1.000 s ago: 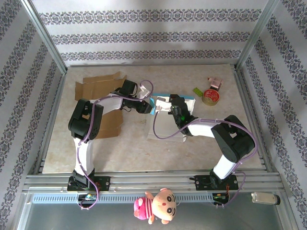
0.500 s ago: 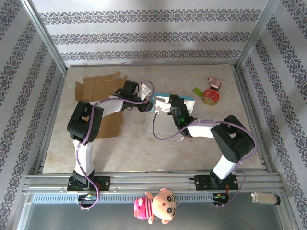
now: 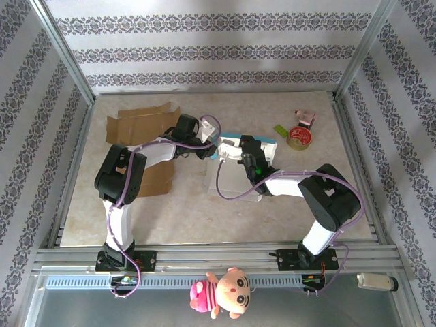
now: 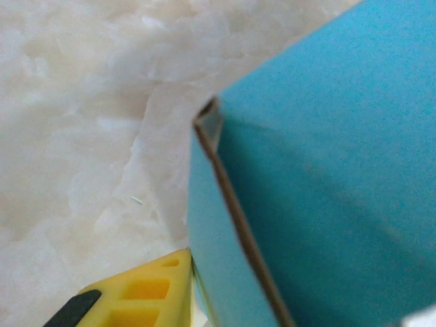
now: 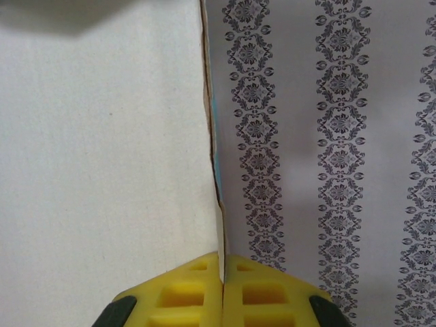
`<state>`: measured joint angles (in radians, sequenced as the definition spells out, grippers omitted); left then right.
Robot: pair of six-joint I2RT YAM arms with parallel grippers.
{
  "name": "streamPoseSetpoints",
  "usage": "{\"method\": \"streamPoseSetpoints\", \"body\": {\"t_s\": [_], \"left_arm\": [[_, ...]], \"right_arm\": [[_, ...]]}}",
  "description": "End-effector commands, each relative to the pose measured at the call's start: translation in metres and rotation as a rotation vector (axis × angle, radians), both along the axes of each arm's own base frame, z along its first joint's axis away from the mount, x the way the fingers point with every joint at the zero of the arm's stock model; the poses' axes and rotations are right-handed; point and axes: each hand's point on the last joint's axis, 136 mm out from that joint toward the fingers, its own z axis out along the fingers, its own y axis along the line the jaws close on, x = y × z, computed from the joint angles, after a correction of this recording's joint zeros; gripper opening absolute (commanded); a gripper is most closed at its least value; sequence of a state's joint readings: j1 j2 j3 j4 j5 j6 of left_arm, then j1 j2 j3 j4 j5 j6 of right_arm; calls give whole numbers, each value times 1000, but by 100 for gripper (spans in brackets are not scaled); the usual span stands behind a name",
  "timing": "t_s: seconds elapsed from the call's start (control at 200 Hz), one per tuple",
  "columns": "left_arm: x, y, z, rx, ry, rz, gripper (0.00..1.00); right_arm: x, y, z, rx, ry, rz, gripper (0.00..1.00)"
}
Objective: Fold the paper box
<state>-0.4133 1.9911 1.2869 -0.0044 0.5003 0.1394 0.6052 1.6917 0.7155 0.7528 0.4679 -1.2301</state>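
The paper box (image 3: 238, 178), white inside and blue outside, sits half-folded at the table's middle. My left gripper (image 3: 213, 151) is at its far left corner. In the left wrist view one yellow finger (image 4: 146, 296) presses on the outside of the blue wall (image 4: 320, 204); the other finger is hidden behind that wall. My right gripper (image 3: 233, 151) is just to the right on the far wall. Its two yellow fingers (image 5: 184, 293) are pinched together on the thin upright edge of a panel (image 5: 102, 136) with its white face to the left.
Flattened brown cardboard (image 3: 139, 122) lies at the far left, partly under the left arm. A tape roll (image 3: 298, 137), a green piece (image 3: 281, 130) and a small pink object (image 3: 305, 118) sit at the far right. A plush doll (image 3: 221, 293) hangs on the front rail.
My left gripper has shifted slightly toward the box's corner and its jaws have narrowed onto the blue wall. The right gripper has kept its pinch in place.
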Motion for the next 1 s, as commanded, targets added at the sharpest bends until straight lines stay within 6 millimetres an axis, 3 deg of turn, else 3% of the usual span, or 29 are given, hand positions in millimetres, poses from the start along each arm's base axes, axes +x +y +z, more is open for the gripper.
{"method": "streamPoseSetpoints", "body": {"t_s": [0.0,0.085,0.145,0.325,0.42,0.485,0.5,0.61,0.67,0.78,0.859,0.929,0.994], "left_arm": [[16,-27,51,-85,-137,52,19],[22,-29,48,-53,-139,126,34],[23,-34,45,-28,-148,136,35],[26,-36,33,28,-143,153,15],[26,-32,30,51,-158,159,10],[27,-30,29,66,-175,161,4],[27,-29,30,70,-181,160,4],[26,-27,28,95,-197,145,2],[26,-28,28,101,-206,132,2],[24,-29,27,109,-227,105,1],[22,-30,27,110,-243,80,0],[18,-30,26,112,-250,58,0],[15,-30,26,120,-260,43,0]], "right_arm": [[-14,21,-29,-12,81,72,0],[-16,25,-31,-11,84,73,0],[-17,26,-34,-12,87,71,0],[-19,24,-36,-12,81,54,0],[-20,24,-29,20,70,42,0],[-24,26,-18,59,58,43,10],[-25,26,-14,73,54,42,20],[-41,32,7,193,70,58,57],[-53,35,23,288,75,68,72],[-81,35,46,511,180,75,80],[-99,24,69,758,288,43,86],[-106,1,94,1021,383,-12,91],[-102,-32,113,1276,473,-104,93]]}}
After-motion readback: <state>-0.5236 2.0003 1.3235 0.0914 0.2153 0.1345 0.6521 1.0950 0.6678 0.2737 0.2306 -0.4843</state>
